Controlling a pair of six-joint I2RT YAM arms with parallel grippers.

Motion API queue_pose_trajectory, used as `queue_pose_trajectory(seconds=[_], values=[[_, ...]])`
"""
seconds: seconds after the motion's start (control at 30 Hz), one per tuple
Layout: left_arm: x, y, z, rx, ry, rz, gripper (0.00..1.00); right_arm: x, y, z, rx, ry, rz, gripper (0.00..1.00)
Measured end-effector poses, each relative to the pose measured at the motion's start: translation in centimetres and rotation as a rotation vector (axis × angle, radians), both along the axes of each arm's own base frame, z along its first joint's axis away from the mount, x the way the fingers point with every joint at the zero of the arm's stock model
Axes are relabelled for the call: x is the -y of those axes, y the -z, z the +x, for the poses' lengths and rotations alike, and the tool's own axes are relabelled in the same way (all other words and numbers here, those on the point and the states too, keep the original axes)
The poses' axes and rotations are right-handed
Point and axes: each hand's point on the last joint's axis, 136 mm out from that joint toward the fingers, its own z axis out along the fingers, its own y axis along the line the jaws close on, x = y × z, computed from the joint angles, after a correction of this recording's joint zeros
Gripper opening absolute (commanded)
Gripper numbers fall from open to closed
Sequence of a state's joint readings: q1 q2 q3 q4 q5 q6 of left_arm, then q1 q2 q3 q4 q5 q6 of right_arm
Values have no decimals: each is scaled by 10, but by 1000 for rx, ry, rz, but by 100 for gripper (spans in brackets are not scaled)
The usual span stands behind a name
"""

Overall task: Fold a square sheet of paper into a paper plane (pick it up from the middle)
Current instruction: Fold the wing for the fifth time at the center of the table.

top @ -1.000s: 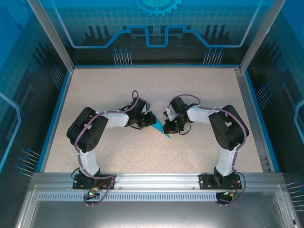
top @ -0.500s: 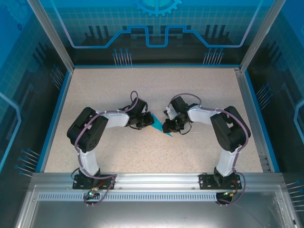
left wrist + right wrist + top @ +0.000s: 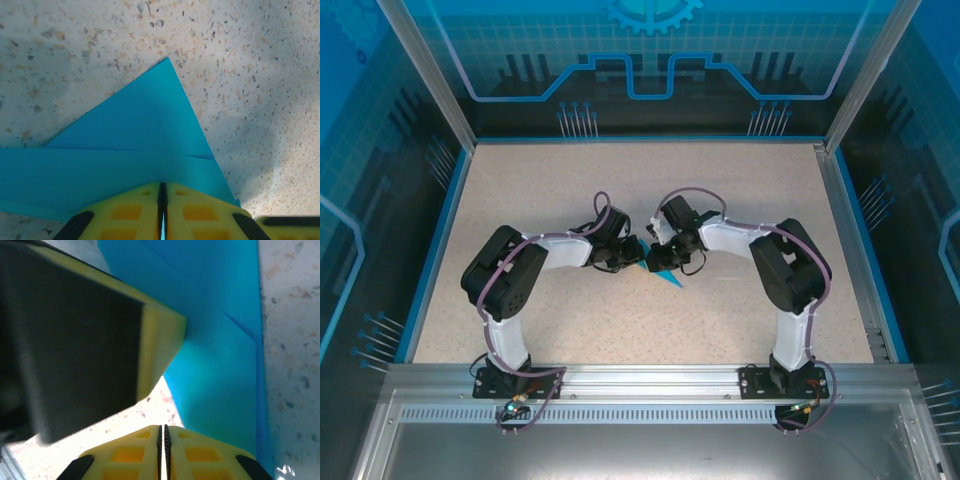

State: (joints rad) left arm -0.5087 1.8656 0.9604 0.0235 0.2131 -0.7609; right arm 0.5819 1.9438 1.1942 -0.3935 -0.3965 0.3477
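Left wrist view: left tool point(image 3: 162, 187) pinched the paper point(image 3: 135, 135) at its edge, the sheet lying ahead; right tool point(image 3: 162, 430), pressed together, sat at its other side.

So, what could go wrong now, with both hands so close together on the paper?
1. The left hand pinches the paper only at its edge; a push from the shut right hand might pull it out or skew the creases.
2. The hands nearly touch, so they might collide.
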Motion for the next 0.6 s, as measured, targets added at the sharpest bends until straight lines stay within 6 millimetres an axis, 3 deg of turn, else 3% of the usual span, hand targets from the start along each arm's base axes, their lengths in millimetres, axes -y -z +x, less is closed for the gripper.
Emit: queue_pose_trajectory(seconds=[0.17,0.6], values=[[0,0,0,-1,0,0,12,-1,11,0,-24,-19,-16,10],[-1,2,-1,-6,0,2,12,12,14,-2,-19,-40,44,7]])
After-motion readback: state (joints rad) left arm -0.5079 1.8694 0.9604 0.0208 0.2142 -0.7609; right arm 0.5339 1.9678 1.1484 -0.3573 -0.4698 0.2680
